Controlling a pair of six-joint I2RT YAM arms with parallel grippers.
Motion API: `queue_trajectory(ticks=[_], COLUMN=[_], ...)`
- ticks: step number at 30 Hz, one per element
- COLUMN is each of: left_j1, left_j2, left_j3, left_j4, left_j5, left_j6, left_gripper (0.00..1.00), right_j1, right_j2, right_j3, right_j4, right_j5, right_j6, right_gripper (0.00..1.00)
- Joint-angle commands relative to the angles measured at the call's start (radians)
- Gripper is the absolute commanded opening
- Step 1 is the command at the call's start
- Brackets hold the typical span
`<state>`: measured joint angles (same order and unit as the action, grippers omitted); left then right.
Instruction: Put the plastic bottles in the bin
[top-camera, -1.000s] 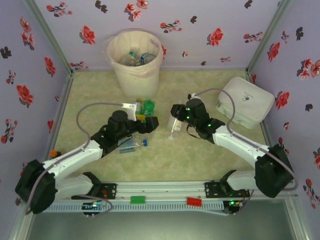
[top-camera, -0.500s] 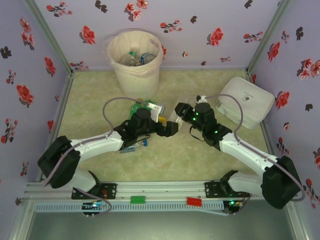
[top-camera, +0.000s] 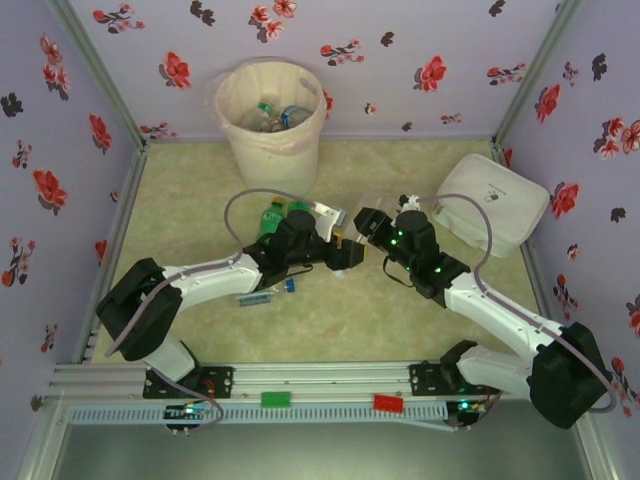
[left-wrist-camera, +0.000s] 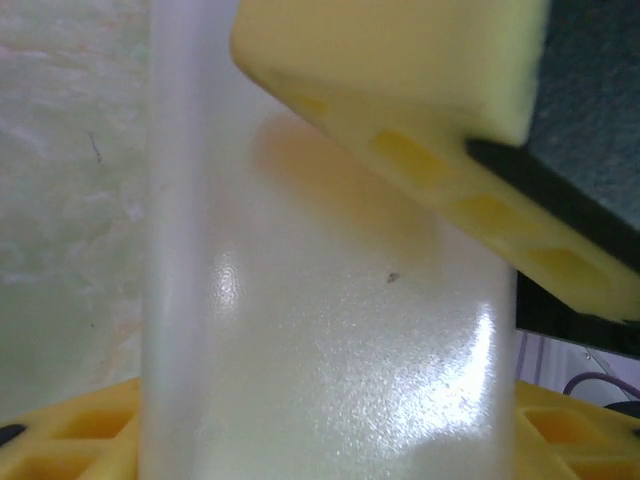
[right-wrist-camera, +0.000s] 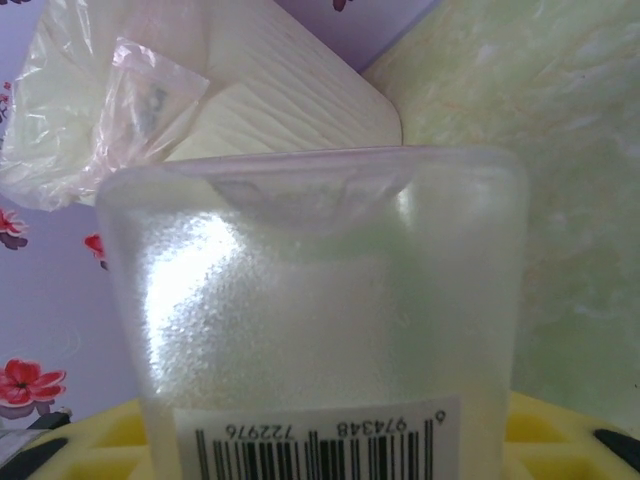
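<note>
Clear bottle (right-wrist-camera: 320, 300) — thin frosted plastic, likely empty, so light, squashy, a bit slick. Best taken across the squarish body with mild squeeze, not by the base. Sits mid-counter (top-camera: 200, 190) between both arms, well short of bin (top-camera: 270, 150). Clamped in right end effector (top-camera: 368, 222), base toward its camera. Straddled by left end effector (top-camera: 345, 255) too — gripping or just flanking, cannot tell. Green bottle (top-camera: 272, 215) left beside left arm.
</note>
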<state>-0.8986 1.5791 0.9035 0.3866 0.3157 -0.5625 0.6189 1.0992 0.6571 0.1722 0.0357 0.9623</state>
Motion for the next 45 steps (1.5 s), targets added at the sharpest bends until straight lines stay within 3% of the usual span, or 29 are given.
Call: queue_trajectory(ticks=[1,3,6,7,15,24,32,38,45], left_j1=[0.003,0.004,0.016,0.020,0.149,0.332,0.503,0.568,0.593], left_j2=[0.001,-0.008,-0.040,-0.051,-0.200,-0.207,0.086,0.393,0.563], left_j3=[0.013,0.001,-0.023,-0.032,0.008,0.408,0.965,1.413,1.577], left_j4=[0.032,0.033,0.024,0.018,-0.171,-0.445,-0.697,-0.967,-1.063], left_j5=[0.007,0.000,-0.029,-0.042,-0.092,-0.122,-0.120,-0.116,-0.134], left_j6=[-0.005,-0.008,-0.013,-0.014,0.074,0.289,0.415,0.468,0.454], left_gripper=[0.48,0.38,0.39,0.39,0.36,0.29,0.29,0.28,0.32], right_j1=[-0.005,-0.007,-0.015,-0.021,-0.092,-0.100,-0.100,-0.099,-0.099], right_j2=[-0.024,-0.031,-0.056,-0.067,-0.123,-0.113,-0.118,-0.121,-0.122], right_j3=[0.002,0.015,0.050,0.062,0.164,0.079,0.017,0.004,0.001], right_j4=[0.038,0.024,-0.047,-0.071,-0.353,-0.382,-0.348,-0.327,-0.318], right_j5=[0.009,0.030,0.072,0.086,0.193,0.228,0.180,0.149,0.129], right_j6=[0.015,0.003,-0.038,-0.046,-0.145,-0.129,-0.094,-0.096,-0.103], right_gripper=[0.57,0.72,0.96,0.99,1.00,0.99,1.00,1.00,1.00])
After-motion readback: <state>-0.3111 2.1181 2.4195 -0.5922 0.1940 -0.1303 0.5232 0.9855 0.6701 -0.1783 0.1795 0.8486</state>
